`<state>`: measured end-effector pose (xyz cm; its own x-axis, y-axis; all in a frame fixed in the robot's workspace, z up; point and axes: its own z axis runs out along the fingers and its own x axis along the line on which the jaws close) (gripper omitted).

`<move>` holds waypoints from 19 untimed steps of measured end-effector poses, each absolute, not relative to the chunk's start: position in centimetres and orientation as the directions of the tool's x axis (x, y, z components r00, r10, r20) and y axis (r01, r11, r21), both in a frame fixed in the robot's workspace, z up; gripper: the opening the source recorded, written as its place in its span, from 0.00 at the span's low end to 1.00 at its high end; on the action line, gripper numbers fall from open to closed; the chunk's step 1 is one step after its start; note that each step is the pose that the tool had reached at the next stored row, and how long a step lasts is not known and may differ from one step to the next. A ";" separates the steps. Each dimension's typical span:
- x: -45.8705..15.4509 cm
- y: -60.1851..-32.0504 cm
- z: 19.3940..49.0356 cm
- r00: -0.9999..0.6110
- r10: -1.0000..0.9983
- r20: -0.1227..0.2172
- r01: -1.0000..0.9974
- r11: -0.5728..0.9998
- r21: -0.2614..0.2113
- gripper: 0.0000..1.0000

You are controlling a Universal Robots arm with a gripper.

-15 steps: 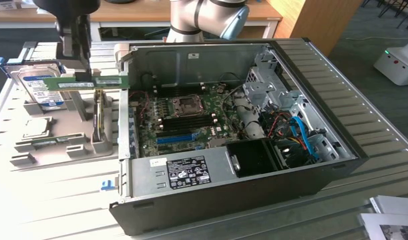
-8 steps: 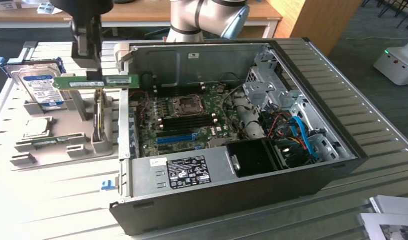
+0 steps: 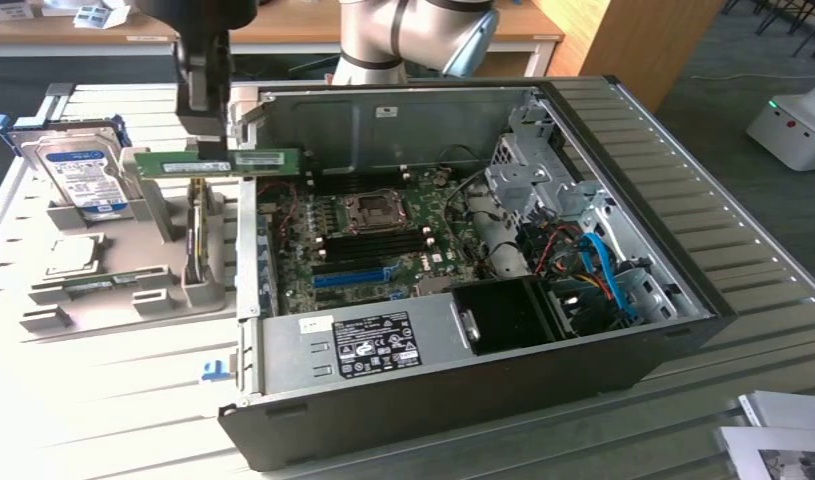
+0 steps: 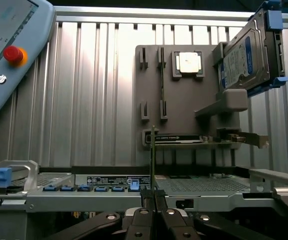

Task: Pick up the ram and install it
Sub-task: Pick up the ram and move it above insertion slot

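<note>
An open computer case (image 3: 674, 230) lies on its side on a slatted metal table (image 3: 100, 400), its motherboard (image 3: 380, 250) exposed to view. A grey parts fixture (image 3: 114, 300) sits beside the case on the exterior view's left, with a hard drive (image 3: 80, 170) standing in its far corner and a square silver processor chip (image 3: 67, 255) lying flat in a pocket.

Above the side of that fixture nearest the case, the arm's gripper (image 3: 210, 150) points downward, its jaws clamped on the ram (image 3: 247, 161). The green stick is held level by its upper edge, in the air and touching nothing below. It hangs just outside the case wall, with one end reaching toward the case rim (the wrist view shows the stick edge-on, as a thin line rising from between the fingers).

By the look of things, the pick-up half of the job is done: the ram is off the fixture and firmly gripped. The installation is not yet done. The stick is well apart from the motherboard, and the dark memory slots (image 3: 367, 238) near the board's middle appear unfilled, though that is hard to tell for certain.
</note>
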<state>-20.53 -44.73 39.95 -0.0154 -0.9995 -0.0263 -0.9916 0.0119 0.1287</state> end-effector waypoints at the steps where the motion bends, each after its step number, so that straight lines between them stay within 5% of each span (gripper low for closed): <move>1: -20.3 -44.7 39.9 -0.015 -1.000 -0.026 -0.992 0.012 0.129 0.12; 19: -15.7 -44.7 40.0 -0.015 -1.000 -0.026 -0.992 0.012 0.129 0.12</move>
<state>-15.75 -44.73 39.95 -0.0154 -0.9995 -0.0263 -0.9916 0.0119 0.1290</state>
